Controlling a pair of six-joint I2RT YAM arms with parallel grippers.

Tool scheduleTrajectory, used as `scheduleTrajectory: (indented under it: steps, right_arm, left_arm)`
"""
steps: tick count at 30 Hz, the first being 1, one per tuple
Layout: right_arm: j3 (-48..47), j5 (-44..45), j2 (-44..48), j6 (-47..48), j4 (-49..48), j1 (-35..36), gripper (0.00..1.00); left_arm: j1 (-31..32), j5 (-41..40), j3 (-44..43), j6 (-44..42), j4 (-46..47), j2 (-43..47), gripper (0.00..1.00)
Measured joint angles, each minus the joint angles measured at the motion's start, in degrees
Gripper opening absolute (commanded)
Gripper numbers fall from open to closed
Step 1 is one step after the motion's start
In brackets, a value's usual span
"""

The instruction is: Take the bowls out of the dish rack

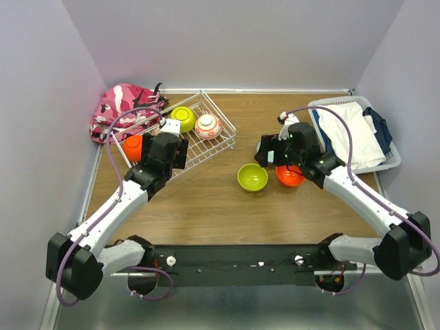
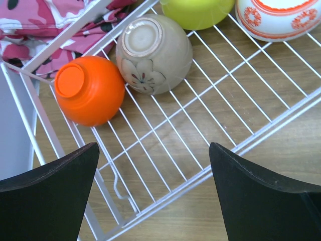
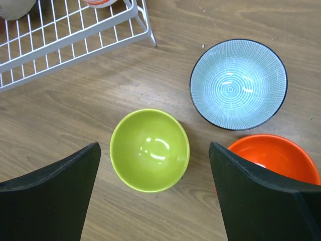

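Left gripper [image 2: 153,146] and right gripper [image 3: 153,146] gape empty; we should centre left over the upturned round grey bowl [image 2: 90,98].

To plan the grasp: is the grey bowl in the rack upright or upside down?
Upside down: the grey bowl shows its base, inside the dish rack.

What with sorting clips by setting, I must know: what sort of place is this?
Likely a robot test cell, not a kitchen: plain grey walls box in a wooden table holding a dish rack and clothes basket.
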State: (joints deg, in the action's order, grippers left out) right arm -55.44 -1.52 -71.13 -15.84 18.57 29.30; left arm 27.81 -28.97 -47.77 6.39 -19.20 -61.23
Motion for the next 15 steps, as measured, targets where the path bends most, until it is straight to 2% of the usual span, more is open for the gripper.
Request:
scheduleTrajectory:
  steps: [6, 15]
  right_arm:
    - [8.02, 0.09, 5.18, 0.98, -8.79, 0.0, 1.0]
    - [14.67, 1.36, 8.41, 0.33, -20.2, 0.0, 1.0]
  left_arm:
    - [-0.5, -3.26, -7.28, 0.11, -3.76, -7.5, 0.99]
    - [-1.9, -6.64, -17.22, -1.2, -6.58, -21.07, 0.99]
